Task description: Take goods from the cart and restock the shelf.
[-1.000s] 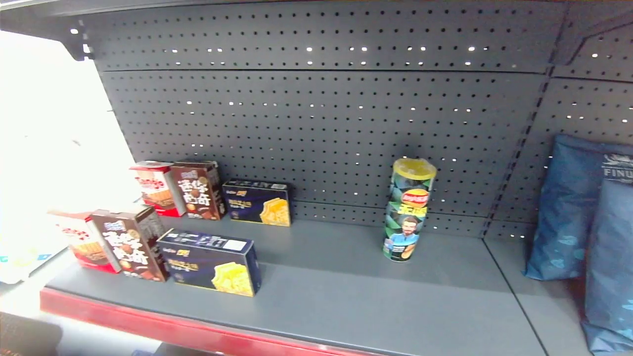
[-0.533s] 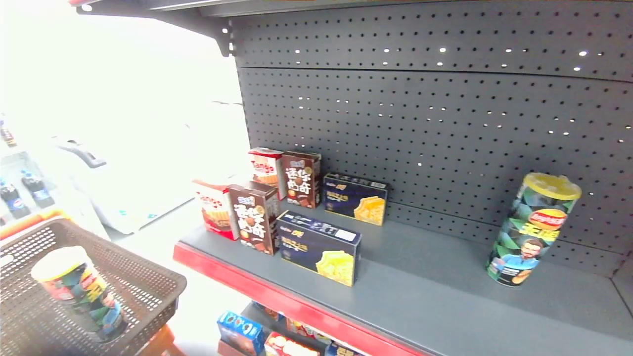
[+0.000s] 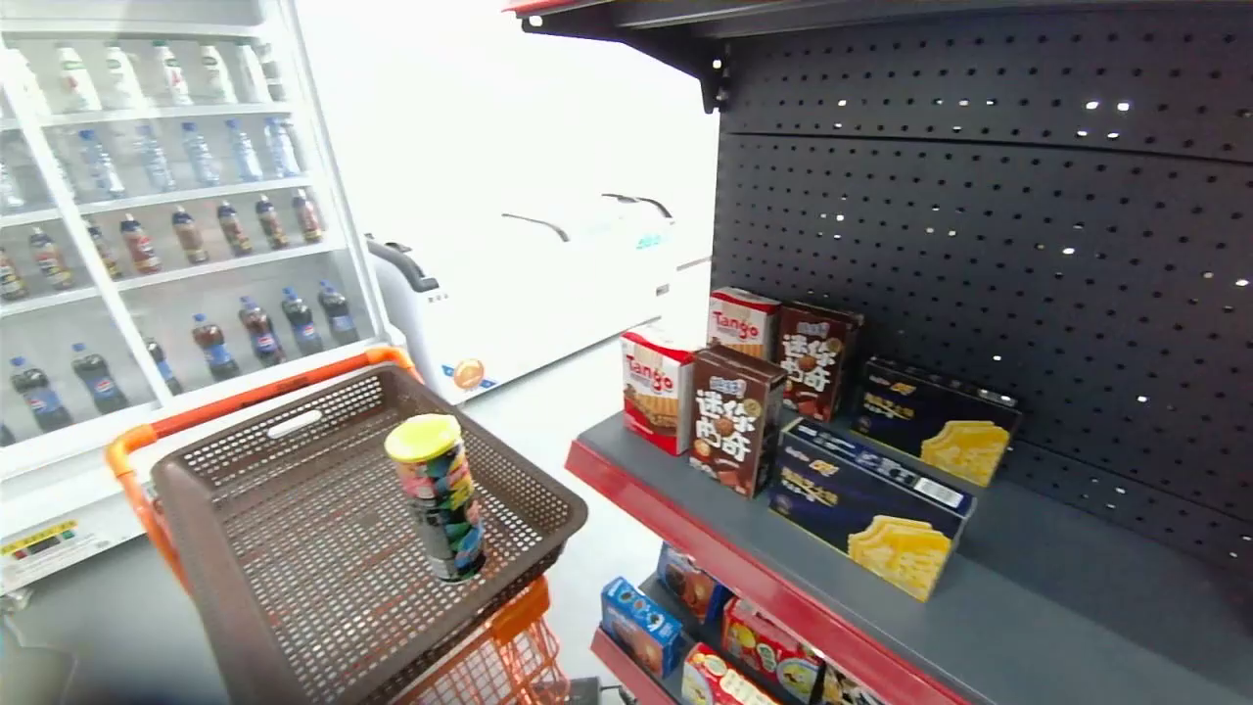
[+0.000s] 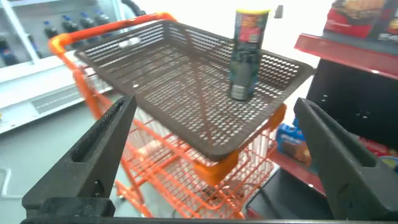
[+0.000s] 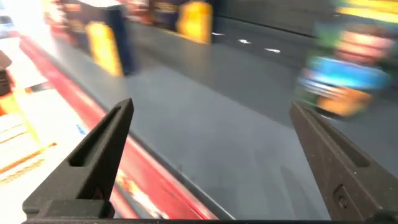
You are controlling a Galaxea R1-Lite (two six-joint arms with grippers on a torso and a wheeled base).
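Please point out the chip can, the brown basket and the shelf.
chip can (image 3: 442,514), head view, middle of its side.
brown basket (image 3: 227,446), head view, far rim.
shelf (image 3: 1047,597), head view, bare grey board.

The head view has been swung towards the robot's left, so the whole scene is displaced to the right; no item is seen to have been moved by itself. The shelf (image 3: 1028,607) with its rows of boxes (image 3: 724,416), formerly central, is now framed at the right. The brown basket (image 3: 323,529) of the orange cart (image 3: 255,395), glimpsed at a corner half a second ago, has been brought into fuller view at lower left, a yellow-lidded can (image 3: 438,499) standing in it. A drinks cooler (image 3: 166,225) and a white chest freezer (image 3: 529,284) have been revealed behind
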